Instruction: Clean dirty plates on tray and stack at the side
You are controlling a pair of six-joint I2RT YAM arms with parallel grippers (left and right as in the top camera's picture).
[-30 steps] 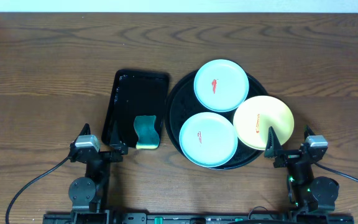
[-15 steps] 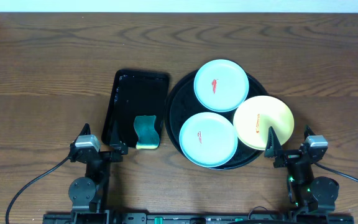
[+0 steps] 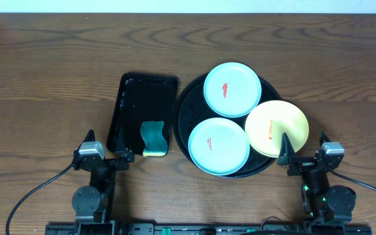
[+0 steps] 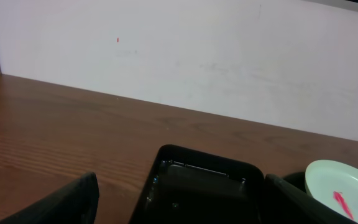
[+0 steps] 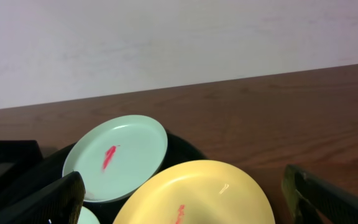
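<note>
The round black tray holds three plates. A pale blue-green plate with a red smear lies at the back, a second blue-green plate with a small red smear at the front, and a pale yellow plate with an orange smear on the right rim. My left gripper is open and empty at the front of the rectangular tray. My right gripper is open and empty just in front of the yellow plate. The back plate also shows in the right wrist view and in the left wrist view.
A rectangular black tray lies left of the round tray, with a green and yellow sponge at its front end. The rectangular tray also shows in the left wrist view. A white wall stands behind the wooden table.
</note>
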